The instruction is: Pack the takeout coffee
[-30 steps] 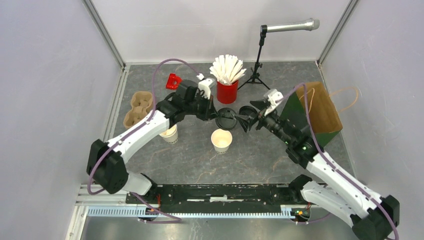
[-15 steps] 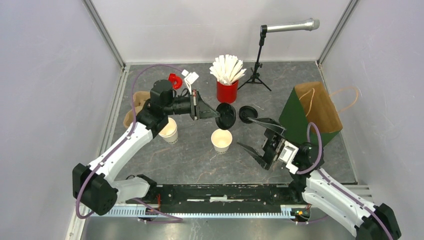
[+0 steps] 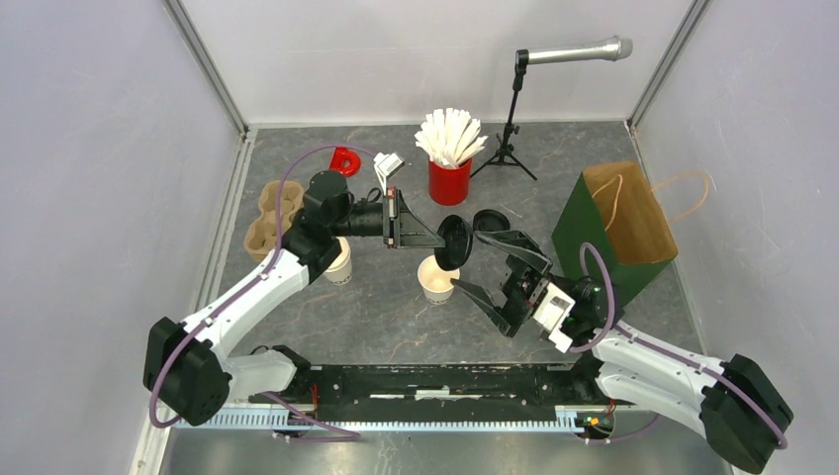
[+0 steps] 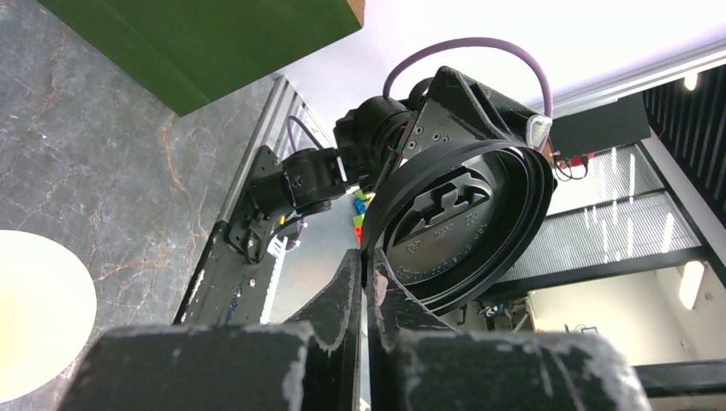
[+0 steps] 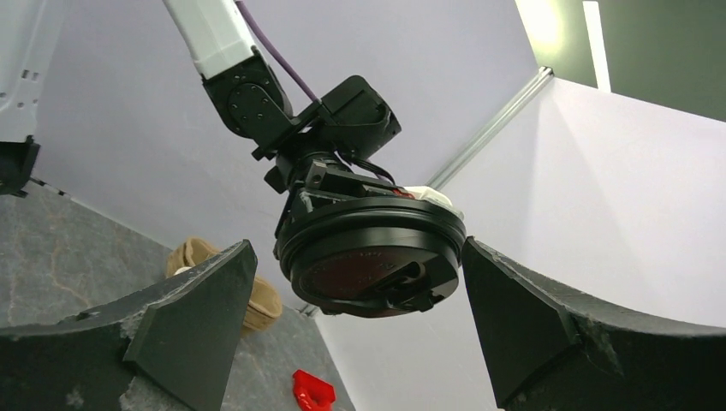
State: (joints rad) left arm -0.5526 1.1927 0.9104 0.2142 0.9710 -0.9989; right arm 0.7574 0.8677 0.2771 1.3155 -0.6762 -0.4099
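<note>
Top external view shows the left hand (image 3: 435, 240) pinching a black lid (image 3: 455, 241) by its rim, its fingers shut tight on the edge. The lid stands nearly on edge well above and behind the open cup (image 3: 438, 278) in the middle of the desk (image 3: 386, 317). The right hand (image 3: 485, 269) waits just right of the lid with its fingers spread wide and nothing in them.

The step in hand looks to be passing the lid from the left hand to the right. To cap the cup well after that, the right wrist needs to roll until the lid lies flat, hollow side down, and centred over the cup's mouth before it comes down. A tilted lid would likely catch one side of the rim and tip the light paper cup. The right hand is well placed to close gently on the lid and take it.

The second lid (image 3: 489, 220) lies flat on the desk near the red cup (image 3: 449, 181). The second cup (image 3: 338, 265) stands partly under the left arm, beside the carrier (image 3: 272, 213).
</note>
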